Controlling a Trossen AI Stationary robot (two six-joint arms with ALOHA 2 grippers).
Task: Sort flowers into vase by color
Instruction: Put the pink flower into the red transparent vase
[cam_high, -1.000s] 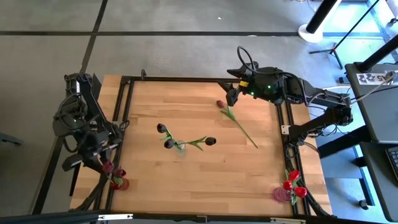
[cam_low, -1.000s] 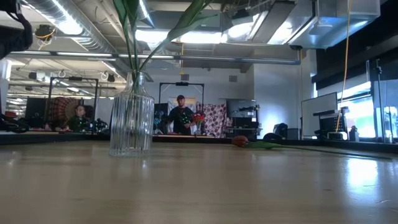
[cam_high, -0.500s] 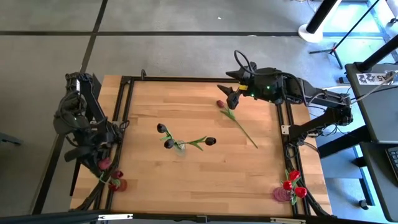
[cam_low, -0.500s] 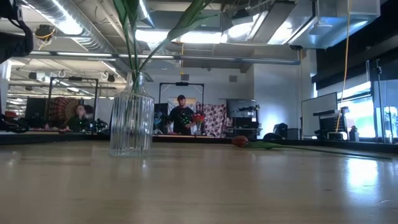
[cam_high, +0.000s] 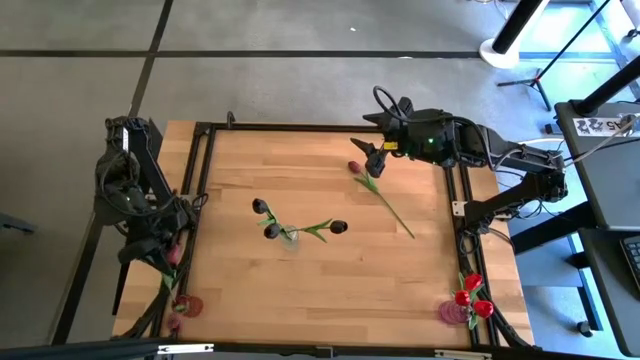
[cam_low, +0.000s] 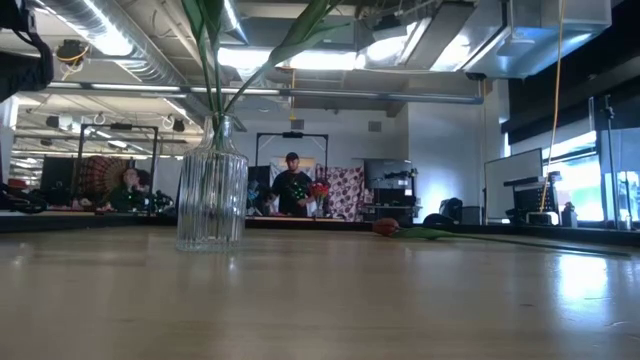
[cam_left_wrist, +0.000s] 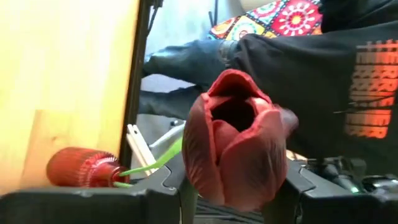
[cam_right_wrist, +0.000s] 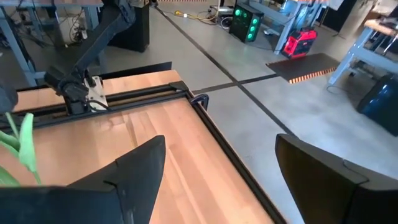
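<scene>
A red tulip (cam_left_wrist: 236, 146) is clamped in the left gripper (cam_high: 160, 252) at the table's (cam_high: 330, 285) 8 o'clock edge. The right gripper (cam_high: 378, 157), fingers spread, hovers at 1 o'clock above a loose tulip (cam_high: 356, 168). The stem should be approached squarely.

Overhead and table-level cameras share the vase (cam_high: 289, 240); wrist cameras close.

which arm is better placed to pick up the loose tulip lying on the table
The right arm. Its tool hangs open high above the head of the loose tulip near the table's far right. The left tool is off the table's left edge, already shut on a red tulip.
</scene>
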